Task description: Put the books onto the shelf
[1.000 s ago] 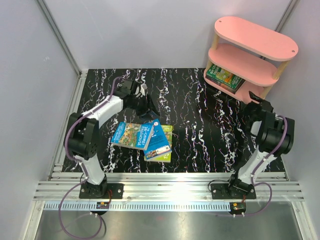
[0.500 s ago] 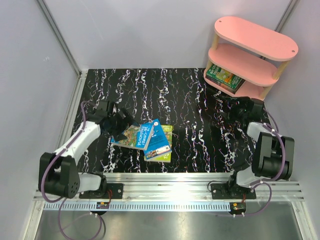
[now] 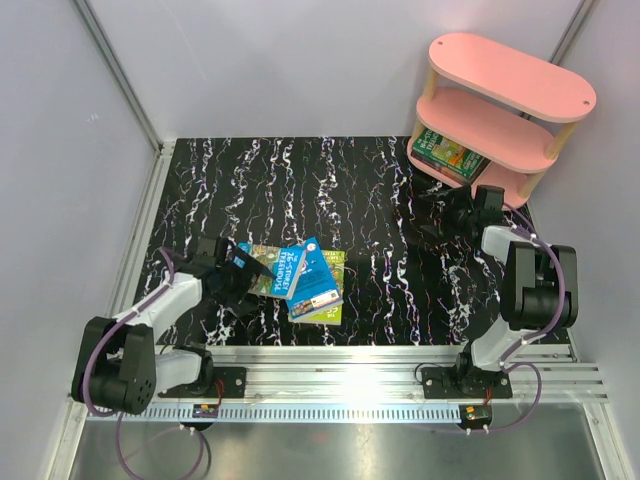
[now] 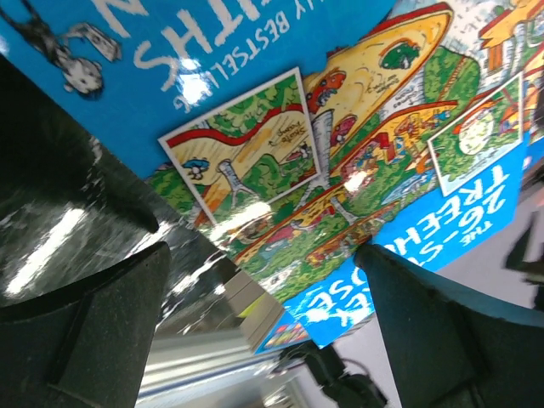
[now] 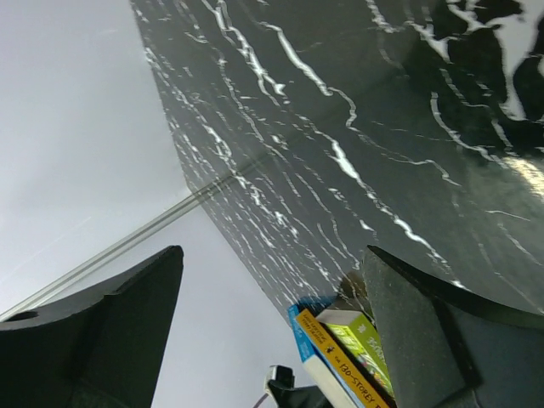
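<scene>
Three books lie fanned in a pile on the black marbled table: a blue and green treehouse book (image 3: 277, 275), a blue one (image 3: 316, 281) and a yellow-green one (image 3: 336, 262) underneath. My left gripper (image 3: 250, 272) is open over the left end of the treehouse book (image 4: 340, 161), whose cover fills the left wrist view beyond the open gripper (image 4: 263, 314). The pink shelf (image 3: 510, 100) stands at the back right, with books (image 3: 452, 157) on its lowest tier. My right gripper (image 3: 440, 215) is open and empty, low over the table in front of the shelf, pointing left. The right wrist view shows the pile (image 5: 340, 357) far off beyond the open gripper (image 5: 272, 331).
Grey walls close in the table on the left, back and right. An aluminium rail (image 3: 330, 375) runs along the near edge by the arm bases. The shelf's two upper tiers (image 3: 490, 125) hold nothing.
My left arm swung from behind the pile down to its left side, and its gripper opened. My right arm reached left in front of the shelf, jaws opening wider.
</scene>
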Controlling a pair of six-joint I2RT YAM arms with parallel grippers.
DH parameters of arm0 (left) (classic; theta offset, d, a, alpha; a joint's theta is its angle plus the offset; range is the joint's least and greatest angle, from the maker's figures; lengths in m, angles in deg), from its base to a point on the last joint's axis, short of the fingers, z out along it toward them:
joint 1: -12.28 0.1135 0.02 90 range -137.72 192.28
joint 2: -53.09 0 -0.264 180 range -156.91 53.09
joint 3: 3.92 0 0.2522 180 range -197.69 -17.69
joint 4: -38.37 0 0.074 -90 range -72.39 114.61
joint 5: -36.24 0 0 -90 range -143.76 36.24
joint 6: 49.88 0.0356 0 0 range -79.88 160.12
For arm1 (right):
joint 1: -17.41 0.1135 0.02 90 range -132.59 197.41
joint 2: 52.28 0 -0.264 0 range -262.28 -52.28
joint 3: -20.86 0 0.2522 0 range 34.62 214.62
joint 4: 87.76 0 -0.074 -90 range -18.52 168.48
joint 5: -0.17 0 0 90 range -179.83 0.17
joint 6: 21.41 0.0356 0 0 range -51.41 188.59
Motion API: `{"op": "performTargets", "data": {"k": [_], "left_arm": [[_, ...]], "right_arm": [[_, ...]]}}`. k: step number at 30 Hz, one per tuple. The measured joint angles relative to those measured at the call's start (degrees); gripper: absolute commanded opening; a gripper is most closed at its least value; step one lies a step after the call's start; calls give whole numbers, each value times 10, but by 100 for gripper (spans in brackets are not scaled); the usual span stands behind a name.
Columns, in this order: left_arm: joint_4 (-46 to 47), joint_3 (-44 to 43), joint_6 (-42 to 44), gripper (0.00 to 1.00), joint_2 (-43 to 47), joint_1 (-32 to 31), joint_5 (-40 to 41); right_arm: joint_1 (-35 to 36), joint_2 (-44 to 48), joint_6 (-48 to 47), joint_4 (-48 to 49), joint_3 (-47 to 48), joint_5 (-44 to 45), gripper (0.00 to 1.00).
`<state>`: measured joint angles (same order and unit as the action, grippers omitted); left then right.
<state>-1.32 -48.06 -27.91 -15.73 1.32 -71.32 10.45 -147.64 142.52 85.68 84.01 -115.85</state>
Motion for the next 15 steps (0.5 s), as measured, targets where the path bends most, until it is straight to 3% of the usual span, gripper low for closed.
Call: {"op": "performTargets", "data": {"k": [7, 9, 13, 14, 15], "left_arm": [[65, 19, -75, 98, 0, 0, 55], [78, 20, -91, 94, -7, 0, 71], [144, 16, -119, 68, -51, 0, 75], [165, 12, -126, 53, -69, 0, 76], [181, 6, -131, 44, -89, 0, 78]], "right_arm": [[0, -5, -21, -15, -7, -2, 93], [0, -6, -27, -19, -5, -3, 93], [0, -16, -40, -26, 3, -6, 92], [0, -17, -43, -28, 3, -6, 92], [0, -19, -45, -30, 4, -7, 92]]}}
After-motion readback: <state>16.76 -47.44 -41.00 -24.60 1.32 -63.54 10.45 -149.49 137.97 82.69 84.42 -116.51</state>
